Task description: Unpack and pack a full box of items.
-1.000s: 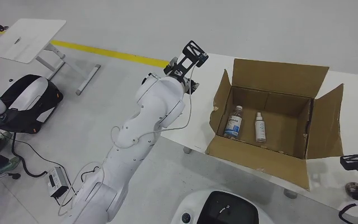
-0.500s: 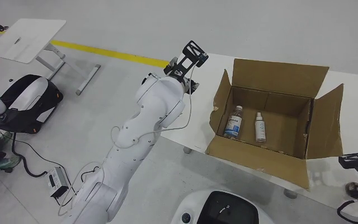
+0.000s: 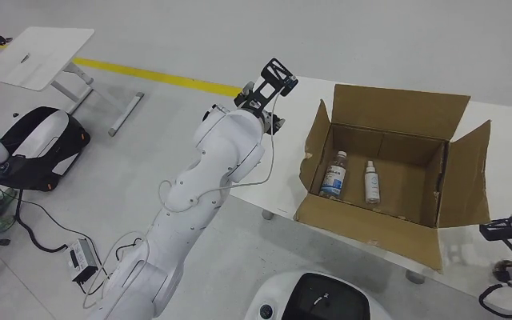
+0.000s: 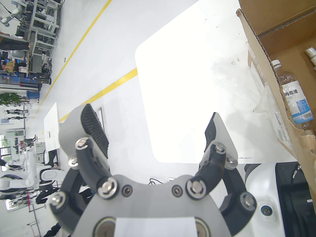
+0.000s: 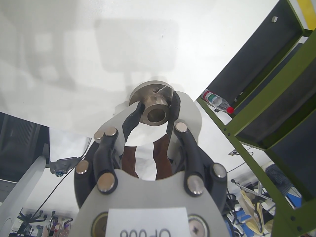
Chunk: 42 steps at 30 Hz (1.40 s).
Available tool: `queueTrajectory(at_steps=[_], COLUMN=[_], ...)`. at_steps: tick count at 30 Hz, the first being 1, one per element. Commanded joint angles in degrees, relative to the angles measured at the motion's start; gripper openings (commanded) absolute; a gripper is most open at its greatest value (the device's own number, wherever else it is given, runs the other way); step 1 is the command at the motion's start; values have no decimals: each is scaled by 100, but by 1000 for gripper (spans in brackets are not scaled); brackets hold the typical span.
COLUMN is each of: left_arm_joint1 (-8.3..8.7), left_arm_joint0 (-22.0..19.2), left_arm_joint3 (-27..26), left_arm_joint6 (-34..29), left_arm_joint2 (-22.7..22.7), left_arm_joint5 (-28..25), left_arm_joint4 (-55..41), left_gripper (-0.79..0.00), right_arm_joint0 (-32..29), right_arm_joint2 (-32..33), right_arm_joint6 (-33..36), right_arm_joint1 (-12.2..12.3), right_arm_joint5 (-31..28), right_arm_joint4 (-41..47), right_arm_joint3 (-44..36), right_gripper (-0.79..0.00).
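An open cardboard box (image 3: 384, 210) stands on the white table (image 3: 292, 144). Inside it lie a clear bottle with a blue label (image 3: 334, 174) and a small white spray bottle (image 3: 371, 182). My left gripper (image 3: 276, 77) hovers open over the table's far left corner, left of the box. In the left wrist view the left gripper (image 4: 153, 129) is empty, with the box wall (image 4: 261, 57) and the bottle (image 4: 295, 99) beside it. My right gripper (image 5: 155, 114) is closing on a metal flanged bushing (image 5: 154, 108) over a white surface. That gripper (image 3: 498, 227) sits at the box's near right.
A green and black rack (image 5: 266, 92) with a red-capped bottle (image 5: 217, 101) on it stands beside the right gripper. A small white side table (image 3: 44, 56) and a yellow floor line (image 3: 152, 74) lie off to the left. Bare tabletop (image 4: 185, 75) spreads under the left gripper.
The right gripper has crept slightly leftward at the lower right edge of the top view. The left arm and the box contents have not moved.
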Motion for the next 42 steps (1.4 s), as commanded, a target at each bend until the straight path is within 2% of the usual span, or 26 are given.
queueTrajectory(at_steps=[1, 8, 19, 24, 32, 42], left_arm_joint1=[0, 0, 0, 0, 0, 0], left_arm_joint0=[0, 0, 0, 0, 0, 0], left_arm_joint3=[0, 0, 0, 0, 0, 0], left_arm_joint6=[0, 0, 0, 0, 0, 0], left_arm_joint2=[0, 0, 0, 0, 0, 0], left_arm_joint5=[0, 0, 0, 0, 0, 0], left_arm_joint4=[0, 0, 0, 0, 0, 0], left_gripper=[0, 0, 0, 0, 0, 0], right_arm_joint0=[16, -115, -684, -659, 277, 1225], right_arm_joint2=[-3, 268, 1746, 1991, 1474, 30], right_arm_joint6=[-7, 57, -198, -442, -701, -752], right_arm_joint1=[4, 37, 101, 125, 231, 260], right_arm_joint5=[5, 80, 381, 379, -66, 295], right_arm_joint4=[-3, 196, 1243, 1527, 1890, 1740], right_arm_joint3=[-40, -738, -2876, -3602, -3602, -3602], right_gripper=[-785, -785, -785, -785, -785, -785])
